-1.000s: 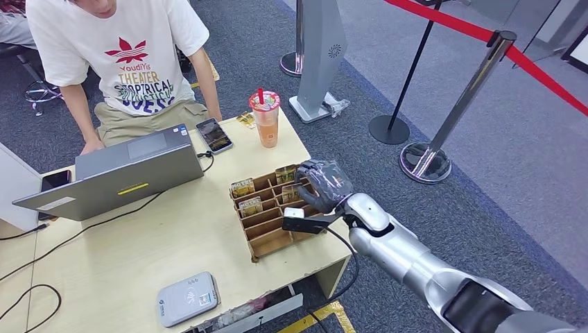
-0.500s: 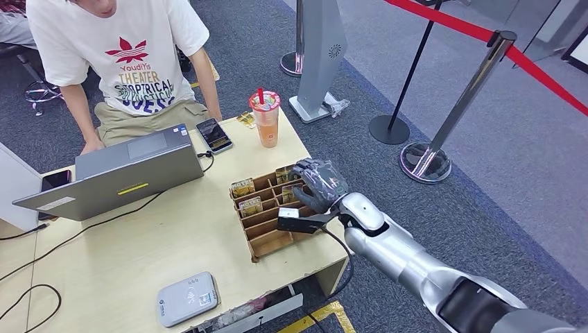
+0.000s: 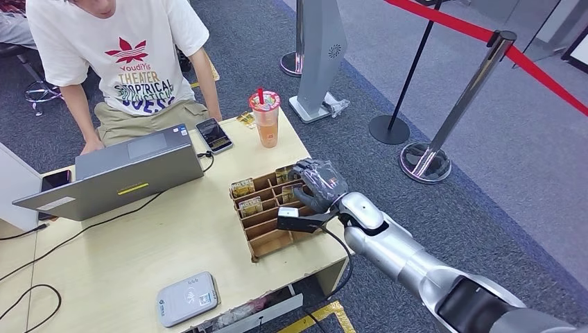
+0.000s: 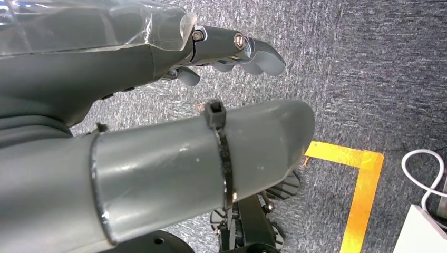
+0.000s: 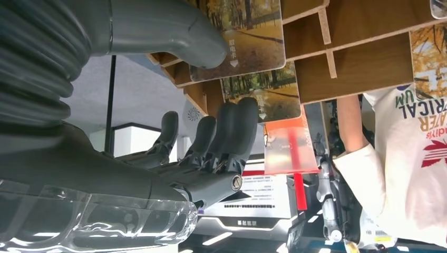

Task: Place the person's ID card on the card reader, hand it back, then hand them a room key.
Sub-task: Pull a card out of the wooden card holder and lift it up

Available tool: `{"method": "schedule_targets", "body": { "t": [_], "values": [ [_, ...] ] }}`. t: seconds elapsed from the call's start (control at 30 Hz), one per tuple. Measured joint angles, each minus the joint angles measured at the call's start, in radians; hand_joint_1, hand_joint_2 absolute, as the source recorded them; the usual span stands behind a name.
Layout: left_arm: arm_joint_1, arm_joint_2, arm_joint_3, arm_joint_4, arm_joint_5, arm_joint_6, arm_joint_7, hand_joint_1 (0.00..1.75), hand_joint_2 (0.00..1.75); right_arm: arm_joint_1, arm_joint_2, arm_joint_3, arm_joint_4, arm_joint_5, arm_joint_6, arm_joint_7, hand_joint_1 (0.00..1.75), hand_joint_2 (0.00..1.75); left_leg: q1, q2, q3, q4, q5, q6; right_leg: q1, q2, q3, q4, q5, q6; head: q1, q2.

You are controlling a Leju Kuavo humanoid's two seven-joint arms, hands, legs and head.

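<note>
Wood: a pale tabletop (image 3: 159, 243) carries everything the job needs; the person (image 3: 118, 62) sits at its far side behind a grey laptop (image 3: 118, 177).
Left hand: the left hand (image 4: 232, 52) hangs over grey carpet, fingers loosely curled and holding nothing.
Card reader: the grey card reader (image 3: 187, 298) lies at the near edge of the table; I see no ID card on it or anywhere else, so that part of the job looks done.
Phone: a phone (image 3: 213, 134) lies just beside the laptop's right corner.
Drink: a lidded drink cup (image 3: 265, 118) stands beyond the rack, near the person.
Rack: the wooden card rack (image 3: 267, 211) sits towards the right edge, its slots running across it; room key cards (image 3: 243, 187) stand in the far slots.
Right hand: the right hand (image 3: 317, 184) is over the rack's right end and is plainly the nearer one. Its fingers (image 5: 232, 132) are spread and hold nothing, and the thumb tip lies against the face of the nearest key card (image 5: 248, 37).
Key relation: that card stands directly ahead of the palm, between thumb and fingers.
Obstruction: slot walls flank the card closely, so a straight lift looks necessary. The cup stands along the way to the person.
</note>
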Motion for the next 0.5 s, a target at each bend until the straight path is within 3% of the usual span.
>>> {"method": "schedule_targets", "body": {
  "t": [0.3, 0.5],
  "values": [
    [-0.001, 0.000, 0.000, 0.000, 0.000, 0.000, -0.006, 0.00, 0.00, 0.000, 0.000, 0.000, 0.006, 0.004, 0.021, 0.002, 0.86, 1.75, 0.000, 0.000, 0.000, 0.000, 0.000, 0.000, 0.000, 0.000, 0.000, 0.000, 0.000, 0.000, 0.000, 0.000],
    [-0.001, 0.000, 0.002, 0.000, 0.005, 0.001, -0.007, 0.00, 0.00, 0.000, 0.000, 0.000, 0.010, 0.013, 0.048, 0.001, 1.17, 1.75, 0.000, 0.000, 0.000, 0.000, 0.000, 0.000, 0.000, 0.000, 0.000, 0.000, 0.000, 0.000, 0.000, 0.000]
  ]
}}
